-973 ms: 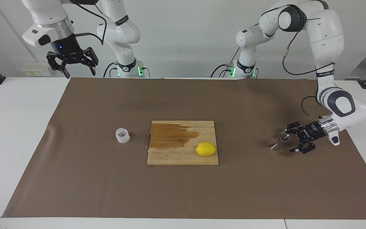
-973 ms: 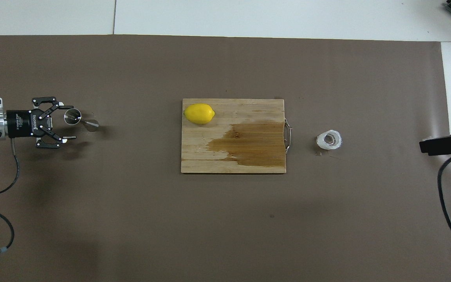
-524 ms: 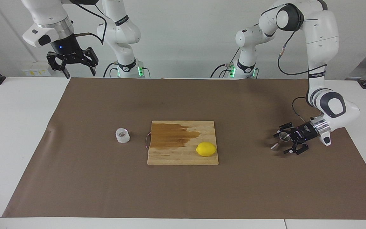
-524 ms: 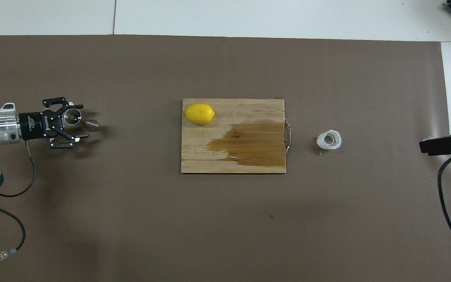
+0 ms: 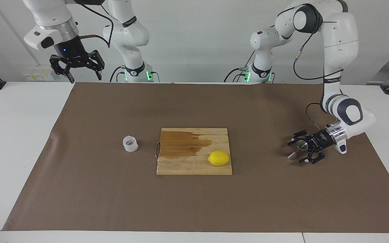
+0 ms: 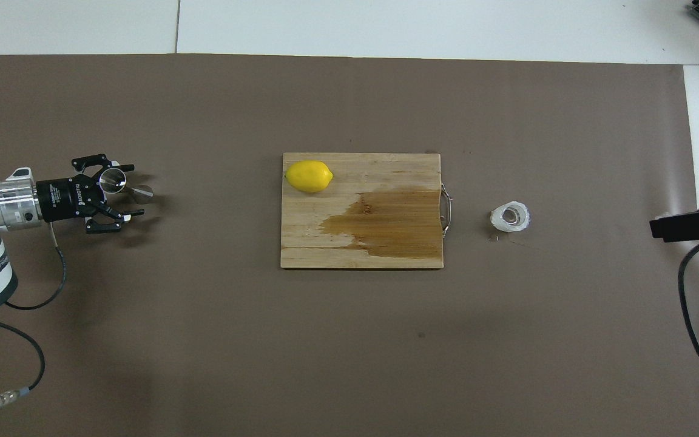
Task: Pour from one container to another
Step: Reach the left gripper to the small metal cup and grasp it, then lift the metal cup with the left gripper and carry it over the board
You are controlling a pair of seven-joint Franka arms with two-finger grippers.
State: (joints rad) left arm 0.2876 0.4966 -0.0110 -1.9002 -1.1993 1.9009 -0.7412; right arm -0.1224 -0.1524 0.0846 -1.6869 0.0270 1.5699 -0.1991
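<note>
Our left tool, fingers spread, brackets the slick, light steel jigger at frame right; we'd pinch its narrow waist. The fragile glass cup waits left of centre; the right tool hangs spread, upper left.

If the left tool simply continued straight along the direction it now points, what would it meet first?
Most likely the steel jigger, which stands between the open fingers of the left tool. Whether anything touches yet is unclear.
</note>
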